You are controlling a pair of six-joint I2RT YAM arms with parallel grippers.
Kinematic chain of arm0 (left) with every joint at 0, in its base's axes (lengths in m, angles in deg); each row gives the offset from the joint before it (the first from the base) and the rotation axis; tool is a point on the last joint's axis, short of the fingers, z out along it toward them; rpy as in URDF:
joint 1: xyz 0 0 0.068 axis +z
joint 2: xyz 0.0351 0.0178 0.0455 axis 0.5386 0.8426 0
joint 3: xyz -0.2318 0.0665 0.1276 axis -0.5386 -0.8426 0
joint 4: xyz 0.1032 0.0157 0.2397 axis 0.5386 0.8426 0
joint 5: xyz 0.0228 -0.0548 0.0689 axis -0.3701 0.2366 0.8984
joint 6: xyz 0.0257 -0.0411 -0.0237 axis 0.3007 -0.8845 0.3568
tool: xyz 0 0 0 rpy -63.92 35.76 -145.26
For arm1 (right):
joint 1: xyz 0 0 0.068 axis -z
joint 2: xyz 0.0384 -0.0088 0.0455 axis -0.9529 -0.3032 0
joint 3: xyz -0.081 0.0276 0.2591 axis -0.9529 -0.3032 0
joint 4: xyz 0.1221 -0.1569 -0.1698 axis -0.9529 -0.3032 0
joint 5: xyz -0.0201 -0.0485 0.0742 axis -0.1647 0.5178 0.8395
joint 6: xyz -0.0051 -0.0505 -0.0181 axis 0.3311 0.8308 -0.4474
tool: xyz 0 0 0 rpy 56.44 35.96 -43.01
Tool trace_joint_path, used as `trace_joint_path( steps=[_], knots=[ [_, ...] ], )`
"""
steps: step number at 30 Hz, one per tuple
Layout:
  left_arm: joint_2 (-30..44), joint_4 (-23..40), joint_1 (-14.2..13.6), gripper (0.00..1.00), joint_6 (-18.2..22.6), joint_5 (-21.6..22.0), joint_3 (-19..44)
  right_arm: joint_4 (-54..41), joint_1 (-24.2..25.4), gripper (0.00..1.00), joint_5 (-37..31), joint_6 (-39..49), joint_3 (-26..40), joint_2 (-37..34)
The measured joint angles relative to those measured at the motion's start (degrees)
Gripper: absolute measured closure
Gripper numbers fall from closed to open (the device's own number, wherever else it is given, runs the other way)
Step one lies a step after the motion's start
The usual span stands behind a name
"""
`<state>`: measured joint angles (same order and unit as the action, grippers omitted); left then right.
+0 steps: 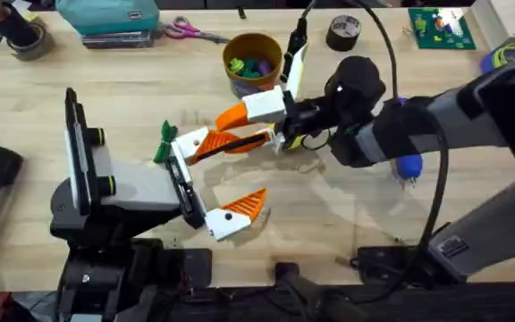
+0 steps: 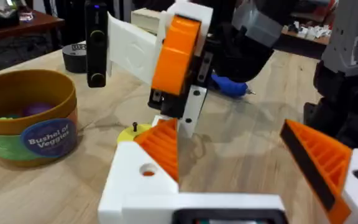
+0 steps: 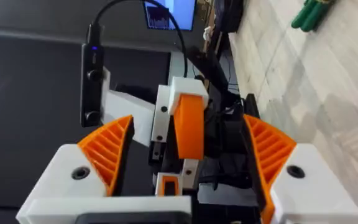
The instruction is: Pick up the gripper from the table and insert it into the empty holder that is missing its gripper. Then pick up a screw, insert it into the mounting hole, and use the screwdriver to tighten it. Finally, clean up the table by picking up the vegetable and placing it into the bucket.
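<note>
The left gripper [image 1: 226, 174], white fingers with ribbed orange pads, is spread wide and grasps nothing; the right gripper [image 1: 240, 128], reaching across the wooden desk [image 1: 347, 224], is likewise released, just beside the left one's far finger. The small green leafy toy vegetable [image 1: 165, 143] lies on the desk beside that far finger; the yellow-orange cylindrical bucket [image 1: 253, 58] of coloured toys stands beyond; the blue pen-shaped screwdriver [image 1: 408, 165] lies under the right arm.
</note>
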<state>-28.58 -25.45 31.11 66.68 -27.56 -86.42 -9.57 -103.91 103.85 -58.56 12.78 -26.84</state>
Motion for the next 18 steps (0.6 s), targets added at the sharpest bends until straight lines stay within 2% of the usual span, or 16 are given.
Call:
trace_joint_path(
  steps=[3,9,18],
  knots=[
    [-0.02,0.02,0.00,0.014,0.00,0.02,0.00,-2.38,1.63,0.007,1.13,0.77,0.00,0.68],
    [-0.01,0.02,0.00,0.015,0.00,0.00,0.00,-15.59,6.54,0.007,3.10,5.20,0.02,5.39],
    [-0.02,0.02,0.00,0.015,0.00,0.00,0.00,-37.50,16.02,0.007,4.46,18.58,0.04,15.62]
  ],
)
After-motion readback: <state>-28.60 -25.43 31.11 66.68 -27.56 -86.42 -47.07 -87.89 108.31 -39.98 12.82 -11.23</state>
